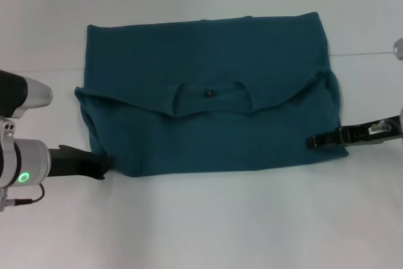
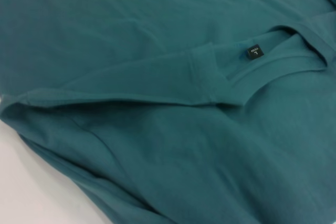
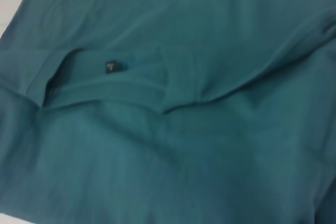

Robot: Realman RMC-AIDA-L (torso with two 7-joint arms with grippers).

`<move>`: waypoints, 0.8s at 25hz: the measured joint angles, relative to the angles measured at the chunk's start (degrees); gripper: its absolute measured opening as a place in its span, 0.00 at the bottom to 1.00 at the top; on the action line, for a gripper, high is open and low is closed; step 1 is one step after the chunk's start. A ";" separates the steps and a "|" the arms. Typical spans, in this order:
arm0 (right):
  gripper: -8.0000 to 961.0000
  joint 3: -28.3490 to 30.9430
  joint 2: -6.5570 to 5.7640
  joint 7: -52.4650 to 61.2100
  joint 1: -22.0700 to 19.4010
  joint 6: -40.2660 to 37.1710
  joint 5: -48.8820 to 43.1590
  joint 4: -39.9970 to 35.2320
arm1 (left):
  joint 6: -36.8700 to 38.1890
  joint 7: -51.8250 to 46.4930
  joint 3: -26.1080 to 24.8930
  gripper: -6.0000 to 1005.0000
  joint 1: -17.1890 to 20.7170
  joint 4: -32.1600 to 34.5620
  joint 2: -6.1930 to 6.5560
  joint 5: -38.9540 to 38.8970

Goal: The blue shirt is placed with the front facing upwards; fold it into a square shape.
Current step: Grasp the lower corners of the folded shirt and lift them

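The blue shirt (image 1: 208, 130) lies on the white table, folded across its width into a wide rectangle. Its round collar (image 1: 214, 102) and small dark neck tag (image 1: 208, 93) face up at the middle. No chest print shows. My left gripper (image 1: 104, 164) is at the shirt's near left corner, touching its edge. My right gripper (image 1: 313, 142) is at the shirt's right edge, near the front. The left wrist view shows the shirt (image 2: 157, 145) and tag (image 2: 254, 53). The right wrist view shows the shirt (image 3: 184, 156) and tag (image 3: 111, 66). Neither wrist view shows fingers.
The white table (image 1: 201, 231) extends in front of and beside the shirt. A thin seam line (image 1: 365, 53) runs across the table at the right. A small grey object (image 1: 398, 48) sits at the far right edge.
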 joint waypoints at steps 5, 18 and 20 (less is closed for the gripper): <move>0.93 -1.46 0.89 -0.09 0.11 2.36 -0.50 0.51 | 0.18 0.03 0.15 0.02 0.02 0.11 0.01 -0.02; 0.87 -1.14 1.04 1.10 -2.23 2.22 -1.11 -3.78 | 1.13 0.23 0.07 0.02 0.07 0.06 0.08 -0.03; 0.86 -1.15 1.03 1.13 -2.30 2.56 -1.16 -3.78 | 1.24 0.22 0.13 0.02 0.08 0.06 0.08 -0.03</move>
